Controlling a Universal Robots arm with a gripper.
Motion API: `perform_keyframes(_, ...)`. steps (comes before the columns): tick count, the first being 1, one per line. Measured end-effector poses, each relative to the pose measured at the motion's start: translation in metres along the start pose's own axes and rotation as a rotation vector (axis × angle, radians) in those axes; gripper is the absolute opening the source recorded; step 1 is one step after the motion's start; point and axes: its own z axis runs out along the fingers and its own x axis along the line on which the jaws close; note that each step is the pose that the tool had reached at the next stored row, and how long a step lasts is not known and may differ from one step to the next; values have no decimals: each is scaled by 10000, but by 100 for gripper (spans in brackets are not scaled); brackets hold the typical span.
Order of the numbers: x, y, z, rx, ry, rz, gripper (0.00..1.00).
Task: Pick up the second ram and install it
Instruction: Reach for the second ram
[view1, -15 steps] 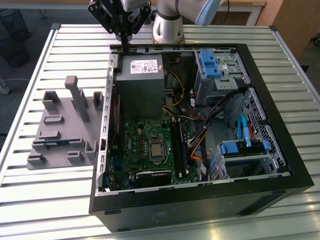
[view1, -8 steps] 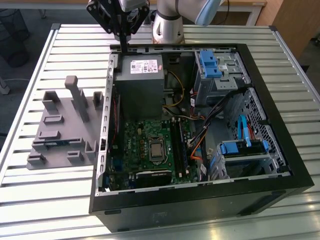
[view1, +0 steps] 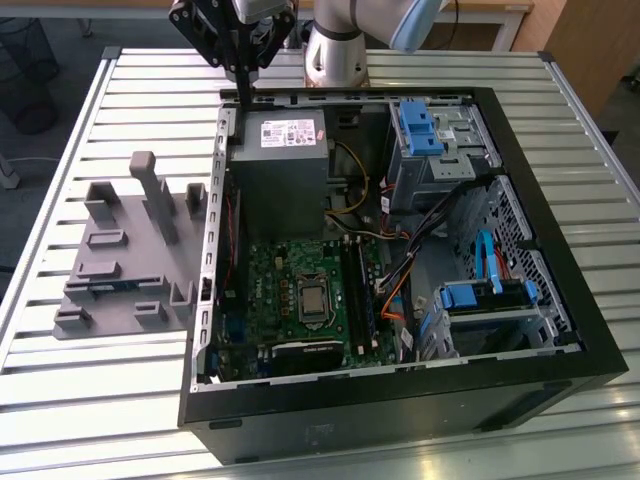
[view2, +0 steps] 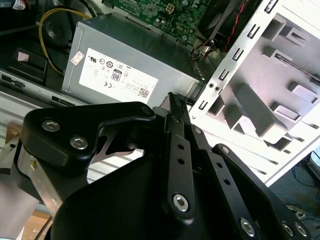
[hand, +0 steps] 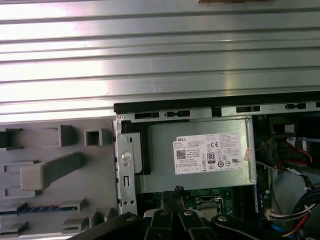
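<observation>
Above the rear edge of the open computer case (view1: 400, 395), close by the power supply (view1: 280, 170), the gripper (view1: 244, 98) hangs pointing down. In the second wrist view its fingers (view2: 177, 145) look pressed together at the tips with nothing between them; the tips are partly hidden by the linkage, so this is probable, not certain. Step in hand, as I judge it: approach for the pick, no grasp yet made. The second ram (view1: 110, 286) sits in a slot of the grey fixture tray (view1: 120, 262) on the desk (view1: 60, 400), outside the case on the exterior view's left, well apart from the fingers. The pick calls for the fingers to part, line up across the stick's thin faces and descend squarely, clear of the tray's upright posts.
</observation>
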Motion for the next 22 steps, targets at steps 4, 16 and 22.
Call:
perform_keyframes(4, 16, -1, 0, -1, 0, 1, 11)
perform_keyframes(16, 62, -5, -2, 0, 0, 0, 11)
perform_keyframes(22, 83, -6, -2, 0, 0, 0, 11)
